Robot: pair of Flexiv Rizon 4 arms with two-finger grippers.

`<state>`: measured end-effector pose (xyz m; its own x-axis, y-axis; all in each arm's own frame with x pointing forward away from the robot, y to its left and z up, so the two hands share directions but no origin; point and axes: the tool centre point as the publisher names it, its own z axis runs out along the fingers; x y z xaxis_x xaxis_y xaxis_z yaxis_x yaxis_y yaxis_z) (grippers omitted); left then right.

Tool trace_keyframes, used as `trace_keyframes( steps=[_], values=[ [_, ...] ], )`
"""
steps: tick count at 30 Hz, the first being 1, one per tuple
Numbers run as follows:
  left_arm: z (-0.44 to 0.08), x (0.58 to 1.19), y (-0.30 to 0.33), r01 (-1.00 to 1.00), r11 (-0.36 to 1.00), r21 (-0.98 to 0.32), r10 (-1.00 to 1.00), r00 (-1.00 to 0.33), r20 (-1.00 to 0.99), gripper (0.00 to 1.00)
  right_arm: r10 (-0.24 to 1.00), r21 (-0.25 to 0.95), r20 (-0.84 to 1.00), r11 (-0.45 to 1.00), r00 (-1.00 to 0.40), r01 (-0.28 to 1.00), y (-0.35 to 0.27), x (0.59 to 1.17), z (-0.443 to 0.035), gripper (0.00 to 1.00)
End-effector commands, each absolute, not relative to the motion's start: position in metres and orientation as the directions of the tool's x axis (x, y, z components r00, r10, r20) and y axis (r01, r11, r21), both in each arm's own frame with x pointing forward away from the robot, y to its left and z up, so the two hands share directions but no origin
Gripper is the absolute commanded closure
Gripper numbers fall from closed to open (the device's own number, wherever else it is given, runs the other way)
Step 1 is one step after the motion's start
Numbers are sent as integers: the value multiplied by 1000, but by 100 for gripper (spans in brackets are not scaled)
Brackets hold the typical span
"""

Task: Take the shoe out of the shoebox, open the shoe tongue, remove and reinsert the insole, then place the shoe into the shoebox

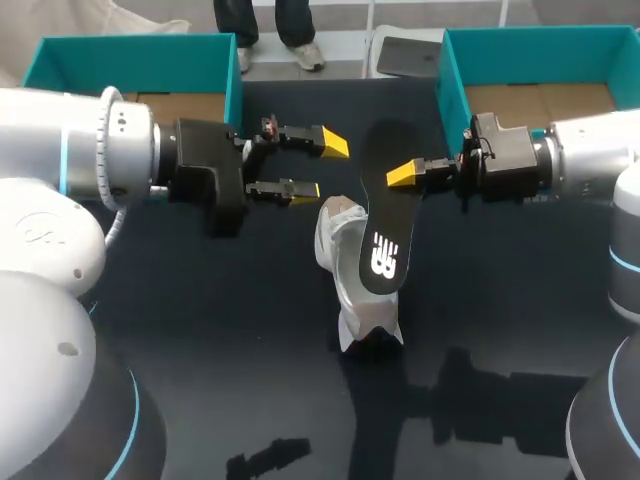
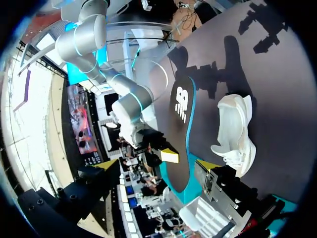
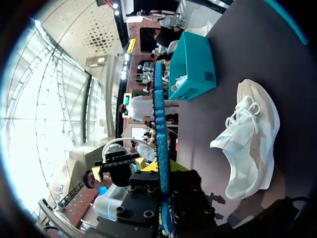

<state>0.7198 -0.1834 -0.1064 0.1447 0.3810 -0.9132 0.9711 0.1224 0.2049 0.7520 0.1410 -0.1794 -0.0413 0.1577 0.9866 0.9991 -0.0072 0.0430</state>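
At the far left of the surface stands a teal shoebox (image 1: 130, 58). The left tool (image 1: 318, 166) hangs with its fingers spread and nothing between them, just left of the insole and apart from it. The white shoe (image 1: 368, 318) lies on the dark surface (image 1: 200, 330), its long axis running far to near. The black insole (image 1: 383, 230) hangs over it along almost the same line, with its near end above the shoe. That near end carries a white logo (image 1: 383, 262), which I leave unread. The right tool (image 1: 405, 175) pinches the insole's right edge near its far end. Reinsertion likely depends on lowering that near end into the shoe's opening, and the left tool is the nearer free one to steady the shoe.
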Motion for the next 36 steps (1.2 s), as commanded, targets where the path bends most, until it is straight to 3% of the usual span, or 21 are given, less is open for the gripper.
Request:
trace_keyframes(
  steps=[1,5,9,17,26,36],
  values=[
    [-103,724,-187,972,117,201,505,116,-855,0,161,36,986,14,-38,999,145,760,-182,100],
    [-103,724,-187,972,117,201,505,116,-855,0,168,39,985,21,-42,999,146,761,-183,100],
    [-102,729,-201,983,79,164,751,49,-658,0,171,44,984,24,-47,999,147,762,-183,100],
    [-96,740,-211,997,52,59,945,-30,-326,0,173,47,984,26,-51,999,148,758,-184,100],
    [-105,742,-220,991,-25,134,1000,26,-1,0,166,49,985,28,-53,998,149,756,-188,100],
    [-113,741,-223,994,-36,105,994,24,108,0,177,52,982,44,-59,998,145,756,-186,100]
  ],
)
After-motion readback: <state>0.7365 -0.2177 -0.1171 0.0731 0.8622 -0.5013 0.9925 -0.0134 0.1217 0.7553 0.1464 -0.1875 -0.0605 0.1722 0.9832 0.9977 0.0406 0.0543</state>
